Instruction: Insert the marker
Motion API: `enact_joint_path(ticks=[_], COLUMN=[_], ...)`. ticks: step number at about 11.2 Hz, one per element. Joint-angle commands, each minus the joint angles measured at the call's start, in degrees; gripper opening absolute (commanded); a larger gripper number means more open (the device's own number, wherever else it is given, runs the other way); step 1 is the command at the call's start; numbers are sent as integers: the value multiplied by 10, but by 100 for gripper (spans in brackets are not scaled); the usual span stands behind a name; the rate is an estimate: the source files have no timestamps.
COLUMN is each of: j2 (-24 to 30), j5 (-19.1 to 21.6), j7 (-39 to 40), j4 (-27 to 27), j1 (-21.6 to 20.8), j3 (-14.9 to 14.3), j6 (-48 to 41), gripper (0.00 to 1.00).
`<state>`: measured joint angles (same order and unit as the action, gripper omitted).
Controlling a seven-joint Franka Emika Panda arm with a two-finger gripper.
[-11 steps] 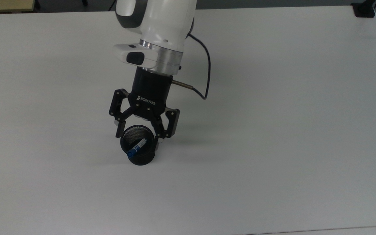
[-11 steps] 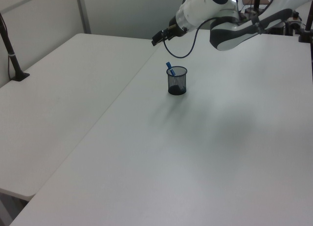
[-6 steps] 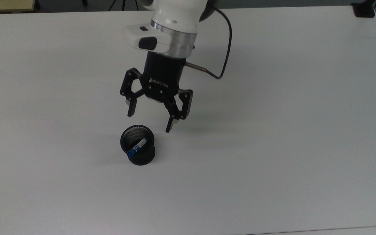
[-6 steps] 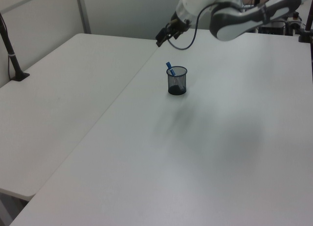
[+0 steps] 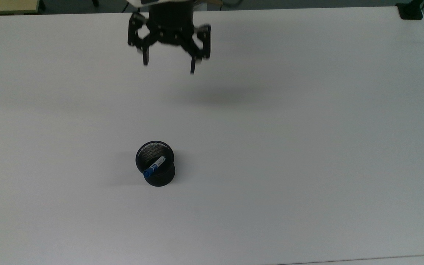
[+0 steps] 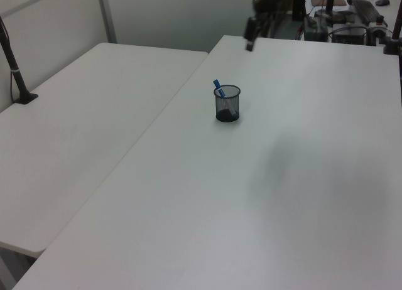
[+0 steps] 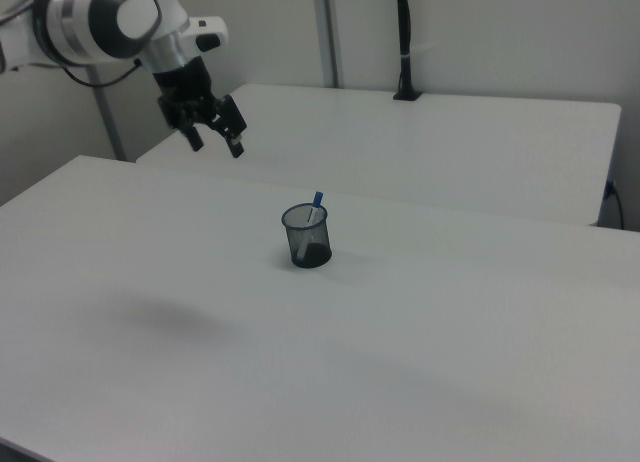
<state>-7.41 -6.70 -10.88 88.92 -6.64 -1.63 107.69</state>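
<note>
One marker (image 5: 154,166) leans inside the mesh cup (image 5: 155,164), so we judge insertion done; our gripper (image 5: 168,67) hangs well apart, jaws spread and empty, needing only to park.

You're in a robotics lab: bare white counters (image 6: 94,114), clamped camera posts (image 7: 404,42), equipment clutter (image 6: 352,20) behind.
</note>
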Motion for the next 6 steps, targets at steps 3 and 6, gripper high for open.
enact_joint_path(ticks=[3,6], j2=[122,127], j5=[46,46], j7=[124,121], j4=[79,80], j1=[55,59], j3=[-1,-1], j6=[-122,-123], gripper=[100,100])
